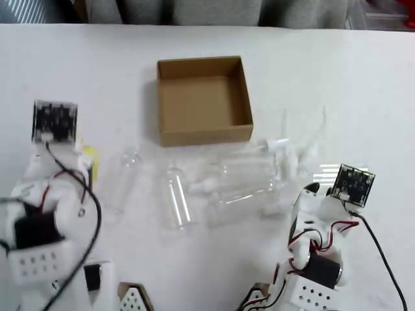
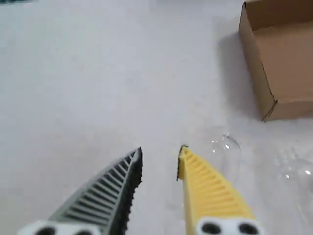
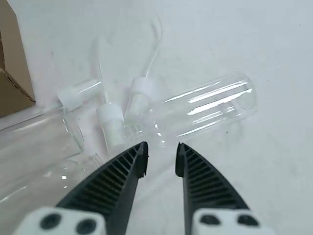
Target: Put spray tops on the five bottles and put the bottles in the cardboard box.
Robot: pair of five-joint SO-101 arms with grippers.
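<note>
The open cardboard box stands at the table's middle back with nothing in it. Several clear bottles lie on their sides in front of it, among them one to the left, one in the middle and a larger one. White spray tops with thin tubes lie at the right of the cluster. My left gripper is open over bare table, its yellow finger close to a bottle's mouth. My right gripper is open, apart from a clear bottle and three spray tops.
The box's corner lies beyond my left gripper. The left arm sits at the front left, the right arm at the front right. White table stretches around the box and to both sides.
</note>
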